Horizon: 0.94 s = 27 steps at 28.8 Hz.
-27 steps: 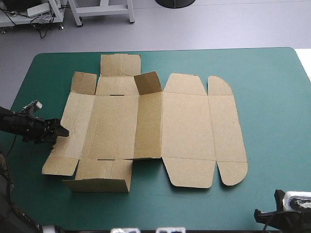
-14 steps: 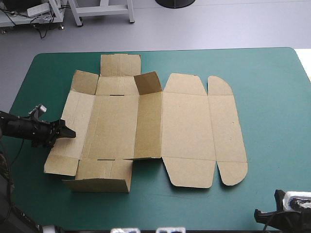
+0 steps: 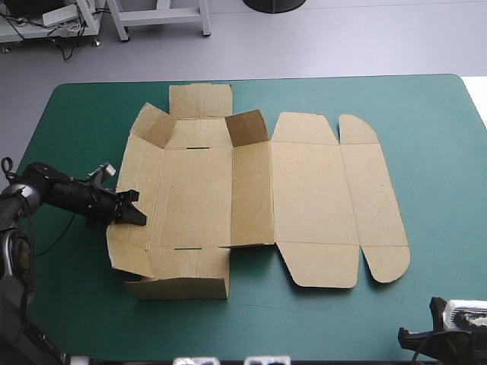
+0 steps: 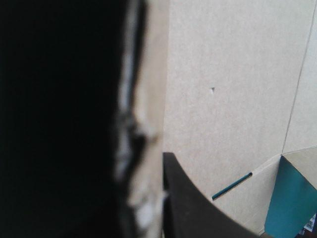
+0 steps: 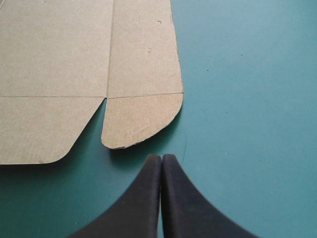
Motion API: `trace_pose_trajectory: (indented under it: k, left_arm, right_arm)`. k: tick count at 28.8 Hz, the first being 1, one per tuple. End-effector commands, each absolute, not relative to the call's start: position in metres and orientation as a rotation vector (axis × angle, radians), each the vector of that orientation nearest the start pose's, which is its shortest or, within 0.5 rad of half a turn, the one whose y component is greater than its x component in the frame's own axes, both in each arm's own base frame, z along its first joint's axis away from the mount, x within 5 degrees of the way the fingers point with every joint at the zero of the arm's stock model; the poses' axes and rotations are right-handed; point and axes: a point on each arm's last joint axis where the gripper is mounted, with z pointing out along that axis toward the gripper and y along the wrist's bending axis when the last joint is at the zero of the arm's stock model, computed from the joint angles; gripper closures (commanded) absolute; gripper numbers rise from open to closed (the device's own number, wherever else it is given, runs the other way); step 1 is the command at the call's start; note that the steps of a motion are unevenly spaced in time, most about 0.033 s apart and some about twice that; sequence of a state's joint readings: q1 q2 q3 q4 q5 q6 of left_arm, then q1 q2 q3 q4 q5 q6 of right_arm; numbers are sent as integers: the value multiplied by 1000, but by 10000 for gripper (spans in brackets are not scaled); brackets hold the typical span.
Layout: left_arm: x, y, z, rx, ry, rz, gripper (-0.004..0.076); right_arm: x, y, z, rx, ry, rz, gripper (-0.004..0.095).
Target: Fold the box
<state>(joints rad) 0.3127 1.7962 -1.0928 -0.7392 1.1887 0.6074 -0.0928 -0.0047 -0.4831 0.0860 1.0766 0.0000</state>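
Observation:
The brown box (image 3: 251,190) lies spread open on the teal-green cover (image 3: 434,129), with several flaps partly raised at its left end. My left gripper (image 3: 135,217) is at the box's left side panel, which tilts up. In the left wrist view the black fingers (image 4: 198,208) are all but shut, with the board's edge between them and the brown box (image 4: 233,74) filling the view ahead. My right gripper (image 5: 161,157) is shut into one pointed arch and holds nothing. It sits near the table's front right corner (image 3: 407,338), a short way from the box's rounded corner flap (image 5: 141,119).
The box's far flap (image 3: 199,100) reaches close to the table's far edge. A small upright wall (image 3: 183,287) stands at the box's front left. A broad strip of teal-green cover (image 3: 441,228) runs between the box and the table's right edge.
My left gripper has moved right onto the box's left panel and shut on it. The whole box has slid to the right and its left panel has tilted up. The right arm has not moved.

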Motion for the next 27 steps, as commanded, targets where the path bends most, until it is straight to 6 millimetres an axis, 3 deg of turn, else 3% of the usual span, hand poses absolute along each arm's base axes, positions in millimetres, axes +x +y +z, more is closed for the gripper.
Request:
trace_pose_trajectory:
  k: [1, 6, 10, 18, 27]
  left_arm:
    - [306, 35, 221, 5, 2879, -1059, 733]
    - [318, 37, 263, 281, 2880, -699, 733]
    - [323, 22, 292, 541, 2867, -390, 733]
    - [337, -39, 339, 1045, 2583, -182, 733]
    - [346, -96, 403, 1235, 2131, 24, 733]
  right_arm:
    - [-1, 6, 283, 79, 2000, 34, 913]
    - [-1, 6, 283, 79, 2000, 34, 913]
    - [-1, 6, 283, 79, 2000, 34, 913]
    - [-1, 6, 283, 75, 2000, 32, 913]
    - [-1, 6, 283, 75, 2000, 32, 913]
